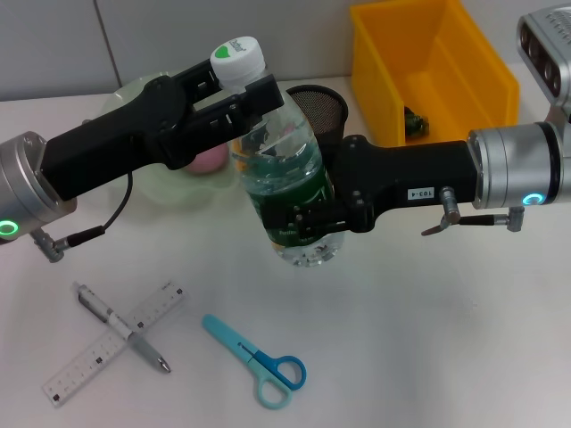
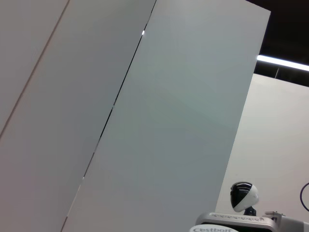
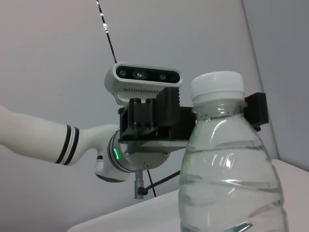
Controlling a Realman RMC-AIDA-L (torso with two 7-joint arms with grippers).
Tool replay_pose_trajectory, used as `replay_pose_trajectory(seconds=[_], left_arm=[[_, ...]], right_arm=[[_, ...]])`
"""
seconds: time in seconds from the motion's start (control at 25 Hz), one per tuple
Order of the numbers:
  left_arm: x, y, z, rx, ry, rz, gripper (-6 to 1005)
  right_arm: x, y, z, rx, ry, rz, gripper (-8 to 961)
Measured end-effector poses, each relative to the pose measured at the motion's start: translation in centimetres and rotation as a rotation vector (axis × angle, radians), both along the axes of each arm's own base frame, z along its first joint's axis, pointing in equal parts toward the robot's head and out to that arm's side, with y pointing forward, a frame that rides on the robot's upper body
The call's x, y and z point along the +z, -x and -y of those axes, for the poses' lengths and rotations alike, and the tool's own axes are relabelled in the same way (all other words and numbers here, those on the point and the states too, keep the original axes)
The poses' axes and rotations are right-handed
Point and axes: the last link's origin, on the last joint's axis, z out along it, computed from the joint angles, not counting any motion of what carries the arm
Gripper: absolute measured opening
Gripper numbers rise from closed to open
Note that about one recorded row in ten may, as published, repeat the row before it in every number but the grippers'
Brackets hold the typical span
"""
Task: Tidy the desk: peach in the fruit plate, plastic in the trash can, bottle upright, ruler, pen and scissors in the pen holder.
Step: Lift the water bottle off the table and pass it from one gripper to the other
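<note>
Bottle (image 1: 284,174) held nearly upright above the surface (image 1: 428,339), just in front of the mesh pen holder (image 1: 319,107). About to be clamped at the neck, under the white cap (image 1: 238,55), by the left pincer (image 1: 248,96); clamped around the green-labelled belly by the right pincer (image 1: 308,223). Judged fairly heavy, being full of water, with thin, smooth, yielding walls; better taken at the stiff neck or gently at mid-body to avoid crushing or slipping. Behind the bottle, on the left arm's side, peach (image 1: 210,160) already in the pale fruit plate (image 1: 120,102). Nearer than the bottle, flat on the surface: ruler (image 1: 114,342) crossed by pen (image 1: 123,327), scissors (image 1: 257,360) beside them. Yellow trash can (image 1: 428,67) beyond the right arm.
</note>
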Motion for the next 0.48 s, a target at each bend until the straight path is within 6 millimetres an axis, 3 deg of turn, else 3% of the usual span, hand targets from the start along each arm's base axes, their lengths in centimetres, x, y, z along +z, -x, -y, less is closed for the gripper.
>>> replay_pose_trajectory(seconds=[0.48], left_arm=[[-0.2,0.18,-0.05,0.02,-0.001,0.004,691]], right_arm=[[0.01,0.05,0.1,0.003,0.007,-0.002,772]])
